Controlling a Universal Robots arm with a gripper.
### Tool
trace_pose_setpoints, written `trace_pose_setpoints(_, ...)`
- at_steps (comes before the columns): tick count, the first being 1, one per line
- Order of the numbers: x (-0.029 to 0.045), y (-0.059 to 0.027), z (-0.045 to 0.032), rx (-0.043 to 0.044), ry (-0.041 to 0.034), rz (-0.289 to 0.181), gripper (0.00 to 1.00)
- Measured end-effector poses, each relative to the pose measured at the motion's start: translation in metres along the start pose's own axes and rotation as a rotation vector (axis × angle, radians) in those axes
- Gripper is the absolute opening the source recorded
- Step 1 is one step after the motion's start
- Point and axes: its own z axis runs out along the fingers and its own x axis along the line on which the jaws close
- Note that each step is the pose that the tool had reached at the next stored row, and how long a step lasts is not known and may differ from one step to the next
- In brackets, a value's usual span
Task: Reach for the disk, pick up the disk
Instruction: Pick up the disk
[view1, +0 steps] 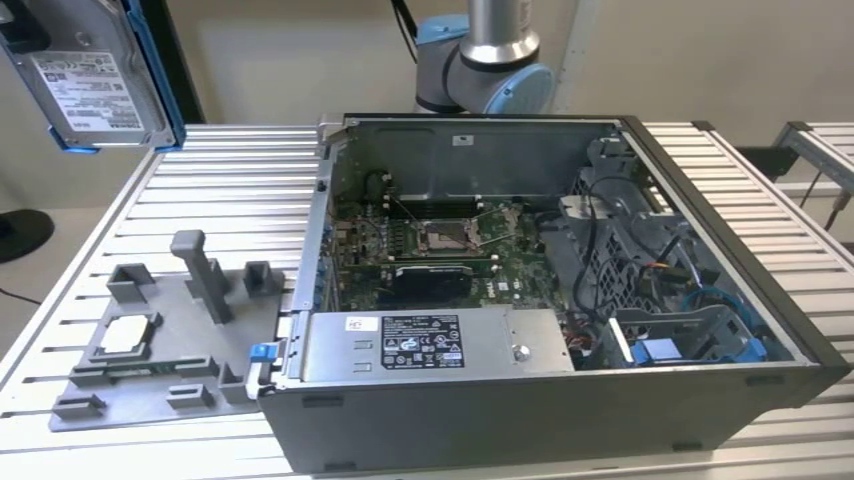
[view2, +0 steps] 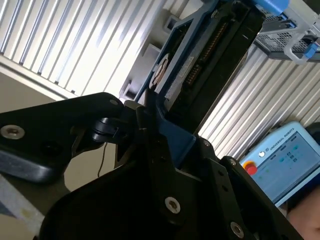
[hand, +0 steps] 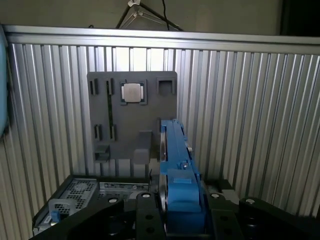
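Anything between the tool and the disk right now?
Nothing visible. The tool is closed on the disk by its blue bracket, holding it in the air above the slatted table, clear of the grey fixture plate.

Plain beige wall behind ribbed aluminium table; light glints off slats.

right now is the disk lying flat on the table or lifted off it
Lifted off. In the exterior view the disk hangs on edge above the slatted table; in both wrist views the hand grips it.
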Motion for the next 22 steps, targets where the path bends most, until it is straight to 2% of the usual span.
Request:
trace_pose_setpoints(10,0.0000,-0.0016,0.0004,0.0001,0.0003,-0.001,0.00)
trace_pose_setpoints(22,0.0005,-0.0274,0.0051,0.0000,0.0003,-0.001,0.00)
